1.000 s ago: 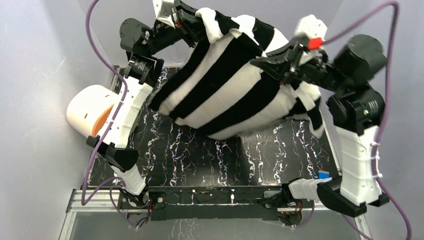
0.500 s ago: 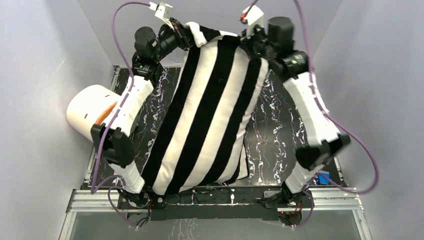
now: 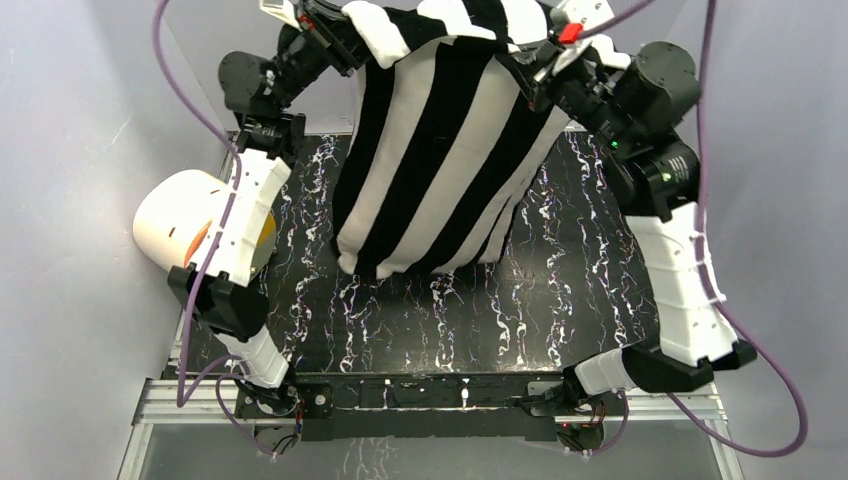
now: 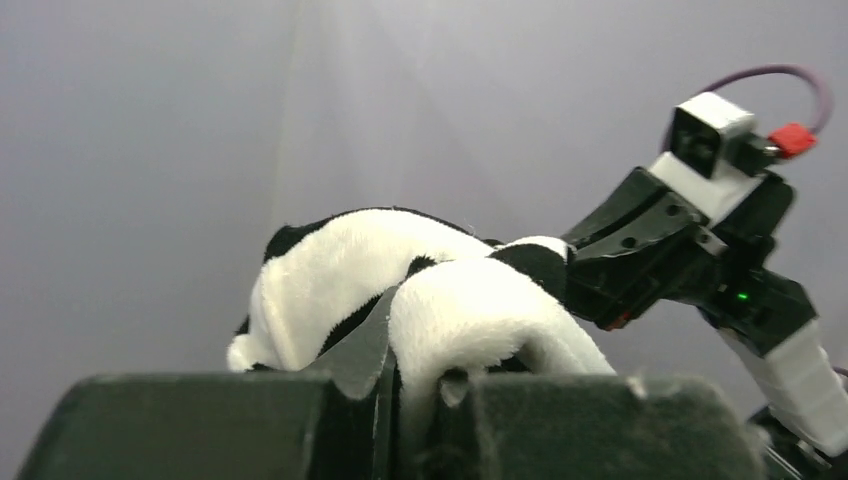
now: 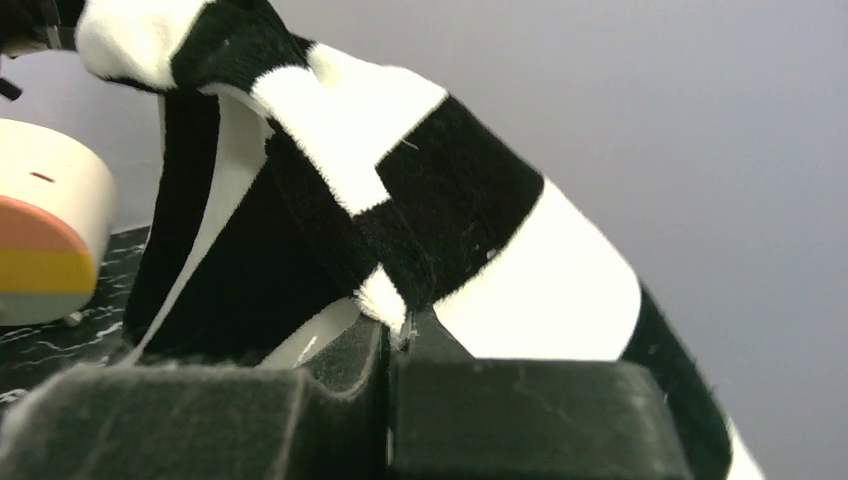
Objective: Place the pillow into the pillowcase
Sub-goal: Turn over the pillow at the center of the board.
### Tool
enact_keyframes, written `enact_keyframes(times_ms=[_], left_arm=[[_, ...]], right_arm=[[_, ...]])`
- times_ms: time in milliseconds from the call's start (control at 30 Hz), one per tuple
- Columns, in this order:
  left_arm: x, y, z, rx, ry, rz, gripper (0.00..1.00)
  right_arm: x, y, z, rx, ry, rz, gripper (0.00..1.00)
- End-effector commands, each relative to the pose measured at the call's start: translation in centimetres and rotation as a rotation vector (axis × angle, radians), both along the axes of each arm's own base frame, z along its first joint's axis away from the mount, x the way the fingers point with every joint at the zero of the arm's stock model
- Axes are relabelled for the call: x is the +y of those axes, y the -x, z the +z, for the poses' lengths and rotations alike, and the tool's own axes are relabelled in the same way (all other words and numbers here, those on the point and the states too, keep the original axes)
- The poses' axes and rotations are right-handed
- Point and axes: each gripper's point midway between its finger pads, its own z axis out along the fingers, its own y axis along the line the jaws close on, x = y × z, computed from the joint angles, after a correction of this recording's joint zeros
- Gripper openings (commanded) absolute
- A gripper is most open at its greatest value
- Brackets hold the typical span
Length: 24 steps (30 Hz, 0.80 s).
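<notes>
The black-and-white striped pillowcase hangs plump and bulging from its top edge, high over the far half of the table. Its lower end sits about mid-table. My left gripper is shut on the top left corner, and the left wrist view shows fluffy fabric pinched in the left gripper. My right gripper is shut on the top right corner, where a tuft of the case is clamped in the right gripper. The pillow is hidden from view.
A cream cylinder with an orange face lies at the table's left edge, beside the left arm, and the same cylinder shows in the right wrist view. The black marbled tabletop lies below. Grey walls close in on three sides. A metal rail runs along the near edge.
A second ago the case hung slanted across the table. Half a second ago it hung low, reaching the near rail. Both arms have since lifted it higher and farther back.
</notes>
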Motion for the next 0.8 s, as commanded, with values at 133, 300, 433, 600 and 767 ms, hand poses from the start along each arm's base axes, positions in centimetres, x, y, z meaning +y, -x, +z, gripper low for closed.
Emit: enact_keyframes(times_ms=[133,300,433,600,767], left_arm=[[4.2,3.8,6.1,-0.176,0.123,-0.003,0.00],[3.4,4.8,5.3,-0.188,0.061,-0.063,0.00],[3.0,5.1,4.6,-0.191,0.024,-0.091,0.00],[2.7,5.0,4.1,-0.200,-0.003,-0.106,0.00],[2.5,4.5,3.9,-0.200,-0.010,-0.111,0.00]], right_arm=[[-5.5,3.5,-3.0,0.040,0.032,-0.154,0.46],[-6.1,2.7,-4.3,0.052,0.106,-0.197,0.80],[-4.3,1.4,-5.0,0.059,0.181,-0.128,0.88],[-3.4,-1.1,-6.6,0.018,0.239,-0.127,0.90],[-3.1,-4.1,-3.2,-0.066,0.227,-0.171,0.92]])
